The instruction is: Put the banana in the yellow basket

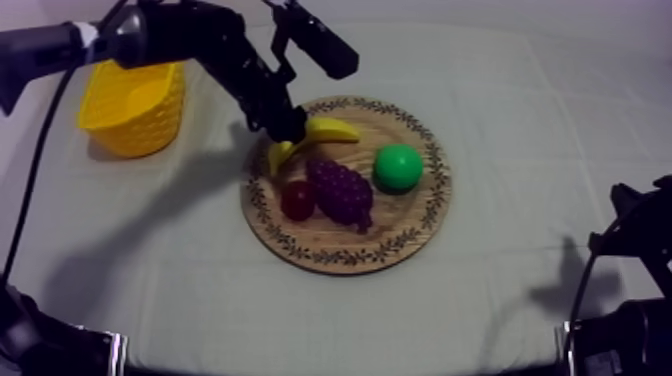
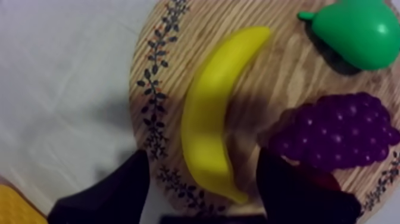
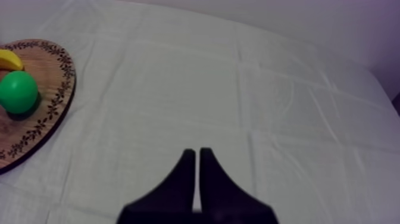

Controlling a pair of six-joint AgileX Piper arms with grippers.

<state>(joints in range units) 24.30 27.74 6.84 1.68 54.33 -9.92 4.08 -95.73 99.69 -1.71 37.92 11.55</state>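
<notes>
Fingers (image 2: 113, 193) of your left gripper (image 2: 203, 161) stand wide astride the banana (image 2: 220, 107), which lies at the wooden board's (image 2: 271, 71) rim nearest the yellow basket (image 1: 135, 105). You've yet to grasp, lift and drop. Your right gripper (image 3: 197, 158) is pressed together, idle.

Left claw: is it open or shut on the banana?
Open. The left claw has its fingers apart, one at each side of the banana, with gaps showing; the banana lies on the wooden board.

yellow banana (image 2: 208, 119), green pear (image 2: 357, 33), purple grapes (image 2: 339, 131), leaf-rimmed board (image 2: 156, 89)
</notes>
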